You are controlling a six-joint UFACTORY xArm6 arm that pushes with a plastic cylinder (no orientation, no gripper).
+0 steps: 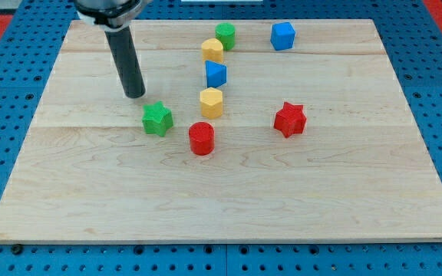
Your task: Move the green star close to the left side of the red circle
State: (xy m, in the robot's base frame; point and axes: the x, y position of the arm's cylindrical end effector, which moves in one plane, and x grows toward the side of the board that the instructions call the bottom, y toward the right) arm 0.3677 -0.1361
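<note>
The dark rod is reaching down from the view's top left, and my tip is resting on the wooden board, just up and to the view's left of the green star, close to it but with a sliver of board showing between them. The arm is carrying no claw at all, only this rod, so there is nothing to be apart or together.

The green star is sitting left of the board's middle, and the red circle is lying near it, to the view's right and slightly lower, not touching it. Just above the red circle a yellow hexagon is standing, then a blue block whose shape is hard to make out, then another yellow block and a green round block touching it near the top edge. A blue cube is sitting further right at the top, and a red star is lying well apart at the right.
</note>
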